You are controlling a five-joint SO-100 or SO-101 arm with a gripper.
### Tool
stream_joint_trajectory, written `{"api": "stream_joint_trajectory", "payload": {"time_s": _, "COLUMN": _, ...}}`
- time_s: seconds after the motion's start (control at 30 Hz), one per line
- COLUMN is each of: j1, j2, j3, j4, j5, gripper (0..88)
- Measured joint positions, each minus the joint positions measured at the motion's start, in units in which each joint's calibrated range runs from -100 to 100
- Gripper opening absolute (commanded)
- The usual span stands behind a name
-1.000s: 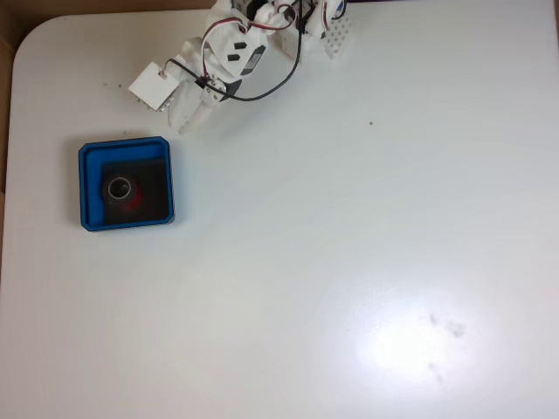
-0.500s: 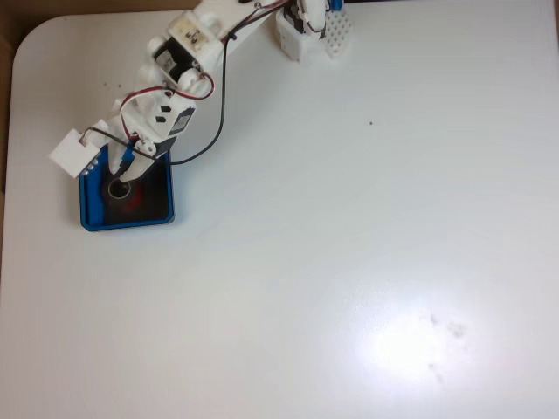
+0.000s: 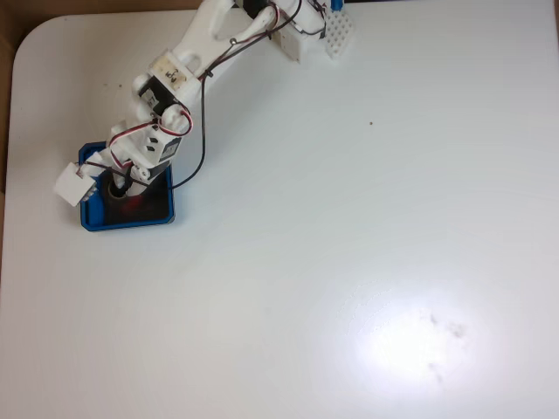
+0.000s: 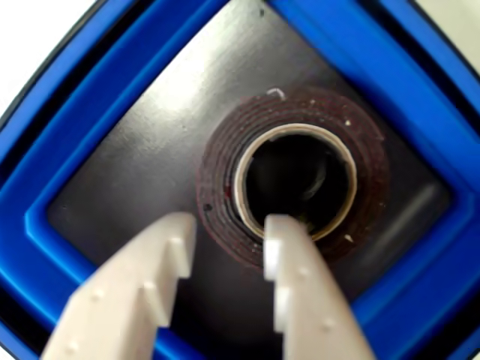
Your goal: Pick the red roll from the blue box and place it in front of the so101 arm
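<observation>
Table (image 3: 349, 262): white, the working surface. The so101 arm (image 3: 188, 52) has its base at about 12 o'clock in the fixed view and reaches out toward 9–10 o'clock so the wrist sits over the blue box (image 3: 96, 220). That reach looks set for a top-down grab.

Blue box in the wrist view (image 4: 420, 82): raised rim, black floor. The red roll (image 4: 217, 187) lies flat inside on its end face, core hole up, roughly mid-floor. In the fixed view a bit of red shows under the wrist (image 3: 133, 205).

Gripper (image 4: 226, 244) enters from 6 o'clock in the wrist view, fingers spread. One finger (image 4: 289, 255) sits at the core's rim, the other (image 4: 169, 247) outside the roll's wall, so they straddle the ring wall at its 7 o'clock side. Not pinching yet, a gap is visible. My read: lined up to clamp the wall, since a flat ring offers no other easy hold.
</observation>
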Motion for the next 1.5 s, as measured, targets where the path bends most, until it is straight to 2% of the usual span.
{"api": "stream_joint_trajectory", "payload": {"time_s": 0.63, "j1": 1.7, "j2": 4.7, "j3": -4.4, "j4": -0.2, "j5": 0.1, "gripper": 14.5}}
{"api": "stream_joint_trajectory", "payload": {"time_s": 0.87, "j1": 1.7, "j2": 4.7, "j3": -4.4, "j4": -0.2, "j5": 0.1, "gripper": 19.6}}
{"api": "stream_joint_trajectory", "payload": {"time_s": 1.5, "j1": 1.7, "j2": 11.3, "j3": -4.4, "j4": -0.2, "j5": 0.1, "gripper": 19.6}}
